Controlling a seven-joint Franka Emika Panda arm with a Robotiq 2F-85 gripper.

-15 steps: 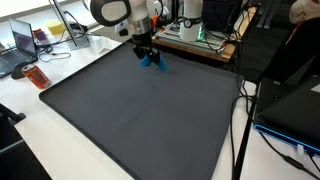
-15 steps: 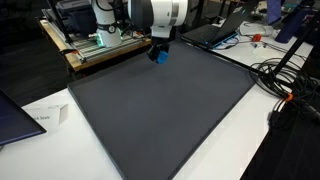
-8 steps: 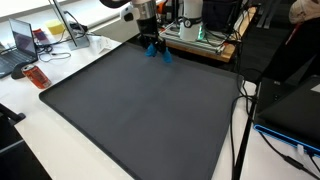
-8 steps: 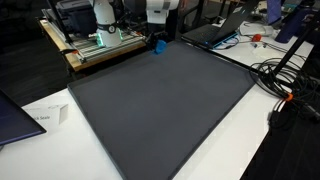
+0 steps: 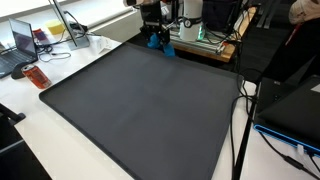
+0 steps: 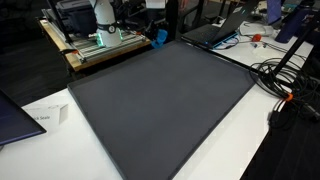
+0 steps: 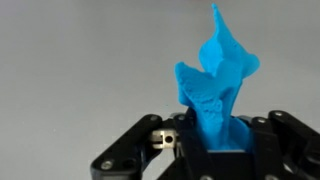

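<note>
**Blue cloth pinched in the pincer**

We see one crumpled blue cloth (image 7: 213,70) clamped between the closed fingers of the pincer (image 7: 214,150), with its free end jutting past the fingertips. In both exterior views the cloth (image 5: 157,40) (image 6: 159,36) sits at the far edge of the one dark mat (image 5: 140,110). Just behind the mat, one wooden tray (image 6: 72,58) holds lab gear.

Crumpled bright blue cloth (image 7: 212,95), bunched upright, lifted above mat's far edge

Both exterior views look down across the same dark mat (image 5: 140,110) (image 6: 160,110) from raised, mid-distance spots on different sides; the wrist view sits close behind the end effector (image 7: 215,148).
</note>
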